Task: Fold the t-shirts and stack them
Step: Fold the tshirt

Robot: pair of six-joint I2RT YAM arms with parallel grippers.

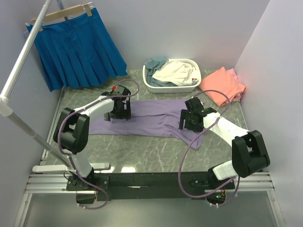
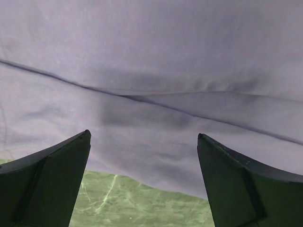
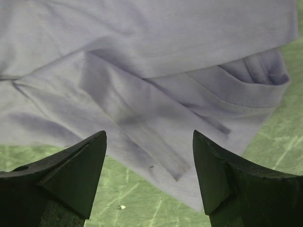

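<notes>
The lavender-purple t-shirt [image 1: 151, 116] lies folded lengthwise into a long strip across the middle of the green marble table [image 1: 142, 151]. My left gripper [image 1: 119, 112] hovers open over its left part; the left wrist view shows the cloth [image 2: 151, 71] and its near edge between my open jaws. My right gripper [image 1: 190, 120] is open over the right part, above the sleeve [image 3: 189, 109] and its near edge. Coral-pink tees [image 1: 222, 86] lie stacked at the back right. Cream-white [image 1: 173, 72] and grey-blue [image 1: 154, 66] tees sit in the basket.
A white lattice basket [image 1: 171, 87] stands at the back centre. A bright blue pleated skirt [image 1: 78, 47] hangs on a wooden hanger from a white rail [image 1: 19, 71] at the back left. White walls close in both sides.
</notes>
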